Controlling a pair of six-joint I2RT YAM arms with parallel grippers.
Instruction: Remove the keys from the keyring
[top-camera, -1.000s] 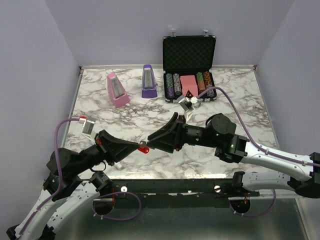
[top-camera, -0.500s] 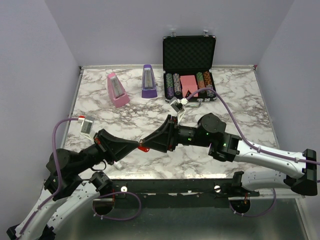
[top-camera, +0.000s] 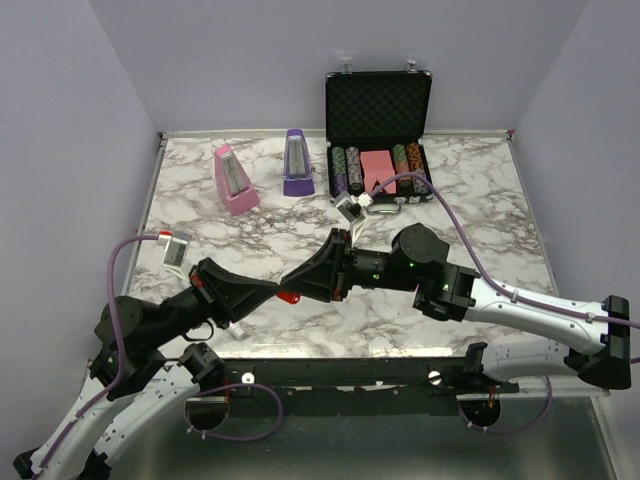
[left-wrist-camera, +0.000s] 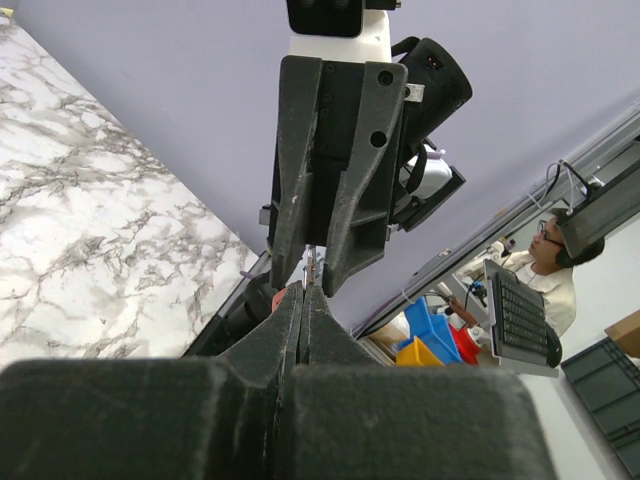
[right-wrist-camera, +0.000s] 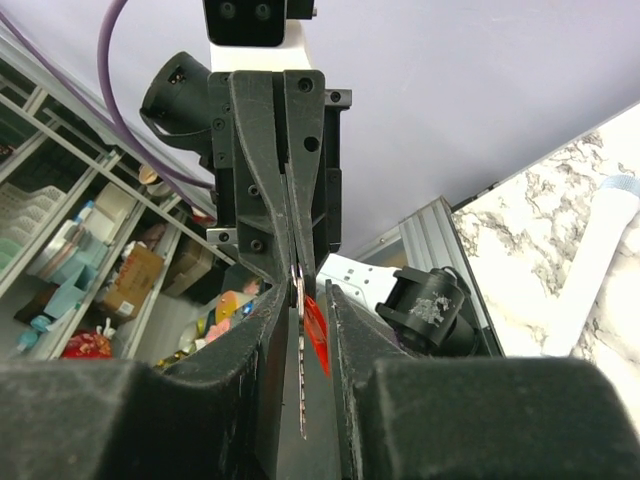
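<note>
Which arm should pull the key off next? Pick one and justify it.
Right. The left gripper is shut on the keyring, anchoring it; the right gripper straddles the key, jaws apart, so it can likely close and pull.

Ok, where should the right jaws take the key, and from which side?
Take the key by its flat blade, just clear of the shut left gripper that holds the assembly. The key sits edge-on between the jaws of the right gripper, beside the red keyring tag. So come head-on, facing the left gripper, with one pad on each flat face.
</note>
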